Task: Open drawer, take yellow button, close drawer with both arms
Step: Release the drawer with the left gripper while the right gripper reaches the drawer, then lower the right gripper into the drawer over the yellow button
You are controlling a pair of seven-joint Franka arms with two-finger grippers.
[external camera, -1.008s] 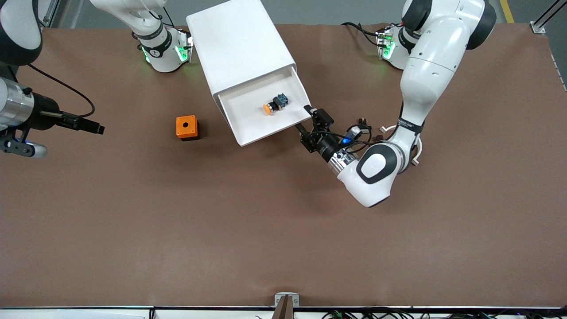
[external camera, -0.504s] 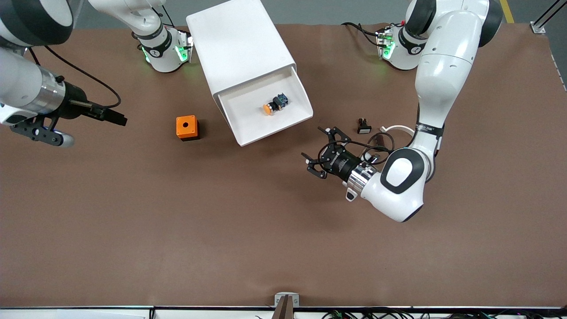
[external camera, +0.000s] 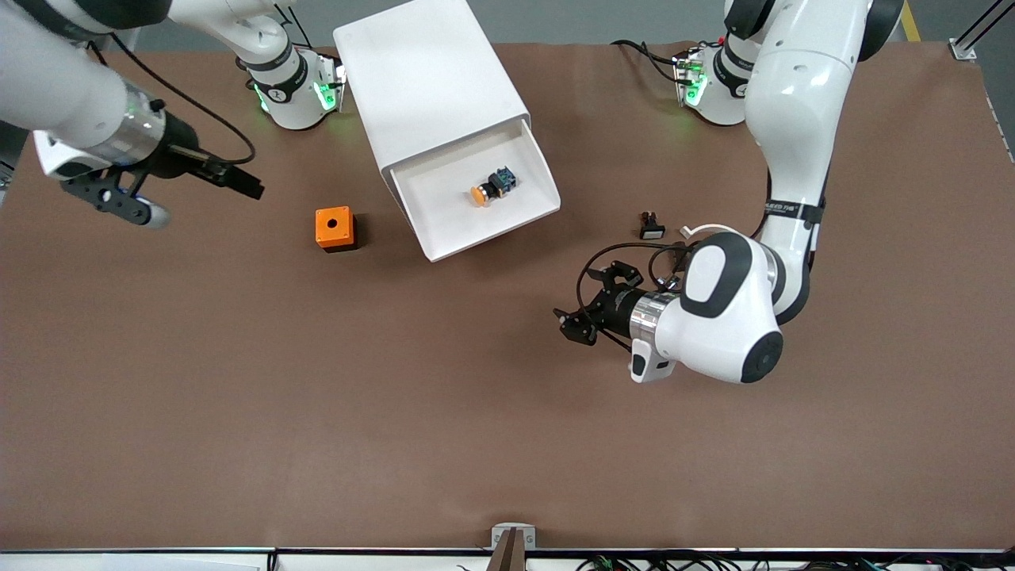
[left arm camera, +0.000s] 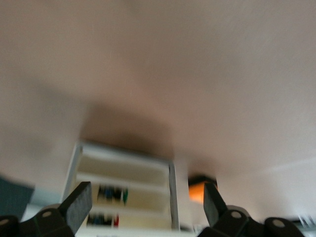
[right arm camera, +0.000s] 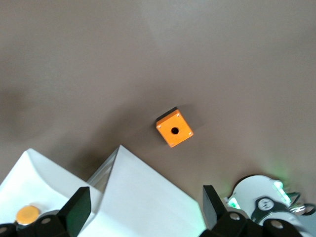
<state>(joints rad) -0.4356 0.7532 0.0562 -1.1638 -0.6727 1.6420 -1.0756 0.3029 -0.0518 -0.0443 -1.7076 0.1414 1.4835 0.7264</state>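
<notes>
Right end effector (external camera: 246,184): I see it up over the bare brown counter (external camera: 317,412) toward the right arm's end, near the orange cube; its fingers (right arm camera: 79,207) stand apart, released, with nothing between them.
Orange cube (external camera: 334,228): I see it resting on the counter, a round hole in its top face, beside the cabinet and apart from it.
Cabinet (external camera: 428,87): white and box-shaped, I see it set at an angle between the two arm bases.
Drawer (external camera: 444,230): I see the topmost tray pulled out toward the front camera, its inside open to view from above.
Button (external camera: 490,187): I see it lying on its side on the drawer floor, about mid-tray, orange-yellow cap toward the right arm's end, black and blue body toward the left arm's end.
Small black part (external camera: 651,227): I see it on the counter, white face toward the front camera, well clear of the drawer toward the left arm's end.
Left end effector (external camera: 599,305): I see it well up over bare counter, clear of the drawer; fingers (left arm camera: 76,205) spread wide, released, empty.
</notes>
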